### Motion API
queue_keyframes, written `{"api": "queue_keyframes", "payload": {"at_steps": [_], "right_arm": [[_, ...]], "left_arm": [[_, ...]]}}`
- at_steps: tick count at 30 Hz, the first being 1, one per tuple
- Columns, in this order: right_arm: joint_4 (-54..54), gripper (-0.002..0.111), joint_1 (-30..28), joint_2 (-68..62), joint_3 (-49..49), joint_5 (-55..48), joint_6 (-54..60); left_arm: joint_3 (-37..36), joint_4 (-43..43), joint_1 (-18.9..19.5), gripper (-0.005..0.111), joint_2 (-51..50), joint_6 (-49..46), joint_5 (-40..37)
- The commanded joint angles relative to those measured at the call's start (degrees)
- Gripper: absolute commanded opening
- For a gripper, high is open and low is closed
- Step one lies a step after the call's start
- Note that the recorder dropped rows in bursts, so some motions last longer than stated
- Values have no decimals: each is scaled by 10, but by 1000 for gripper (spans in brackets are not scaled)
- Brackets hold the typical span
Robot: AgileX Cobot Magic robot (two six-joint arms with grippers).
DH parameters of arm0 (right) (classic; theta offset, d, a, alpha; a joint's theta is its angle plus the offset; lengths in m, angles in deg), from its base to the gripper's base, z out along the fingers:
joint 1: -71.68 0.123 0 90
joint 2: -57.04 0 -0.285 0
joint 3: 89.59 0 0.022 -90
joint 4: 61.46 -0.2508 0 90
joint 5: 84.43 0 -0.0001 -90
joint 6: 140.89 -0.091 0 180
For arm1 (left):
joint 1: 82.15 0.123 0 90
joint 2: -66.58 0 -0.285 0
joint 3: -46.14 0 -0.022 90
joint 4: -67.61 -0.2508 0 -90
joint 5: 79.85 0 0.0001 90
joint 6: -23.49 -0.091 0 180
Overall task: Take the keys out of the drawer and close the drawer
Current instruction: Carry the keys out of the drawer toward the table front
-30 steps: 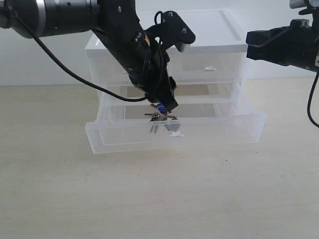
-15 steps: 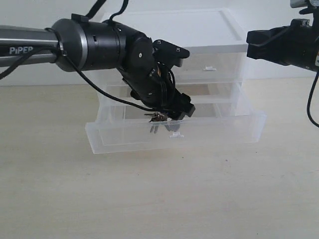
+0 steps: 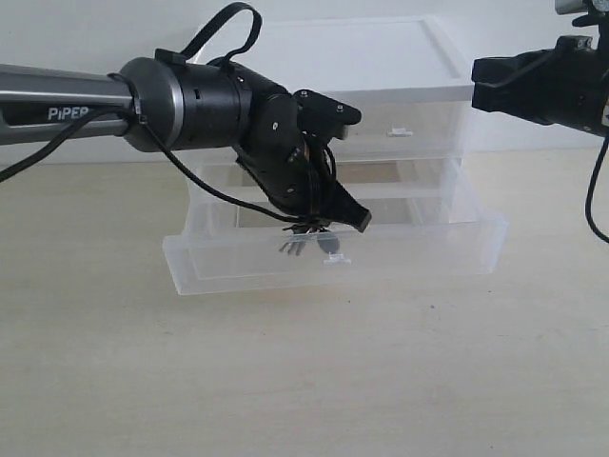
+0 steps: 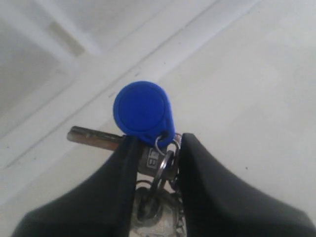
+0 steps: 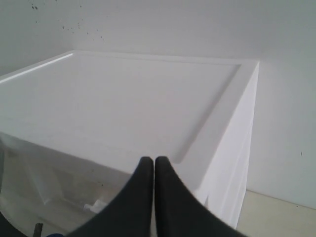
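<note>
Exterior view: left gripper point(image 3: 328, 221) pinched keys point(image 3: 303, 244), hanging at its 6 o'clock, over open drawer point(image 3: 428, 255), near front wall. Hold looked thin; keys could slip back inside or snag wall. Right gripper point(image 3: 482, 84) at drawer's 1 o'clock, jaws pressed together, empty. Left wrist view alone showed blue head point(image 4: 143, 111) jutting past fingertips point(image 4: 195, 158), ring clamped between.

The pale wood-grained tabletop point(image 3: 304, 381) carries one thing — a translucent plastic drawer unit point(image 3: 381, 57), far centre — its wide bottom drawer point(image 3: 428, 249) open nearward.
</note>
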Motion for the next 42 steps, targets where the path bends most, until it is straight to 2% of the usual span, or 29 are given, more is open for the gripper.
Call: {"api": "queue_keyframes", "payload": {"at_steps": [1, 9, 19, 25, 32, 36, 42], "right_arm": [[-4, 0, -2, 3, -3, 1, 6], [-5, 0, -2, 3, -3, 1, 8], [-7, 0, -2, 3, -3, 0, 12], [-10, 0, -2, 3, -3, -1, 14], [-10, 0, -2, 3, -3, -4, 14], [-10, 0, -2, 3, -3, -4, 14], [-10, 0, -2, 3, -3, -4, 14]], "left_arm": [[-4, -7, -9, 4, 19, -26, -21], [-4, -30, -42, 4, 85, -41, -9], [-12, -38, -52, 4, 153, -46, -31], [-86, -43, -82, 4, 238, -51, 2], [-202, -36, -95, 4, 340, -51, 42], [-265, 18, -98, 4, 361, -101, 75], [-356, 191, -98, 4, 358, -292, 106]]}}
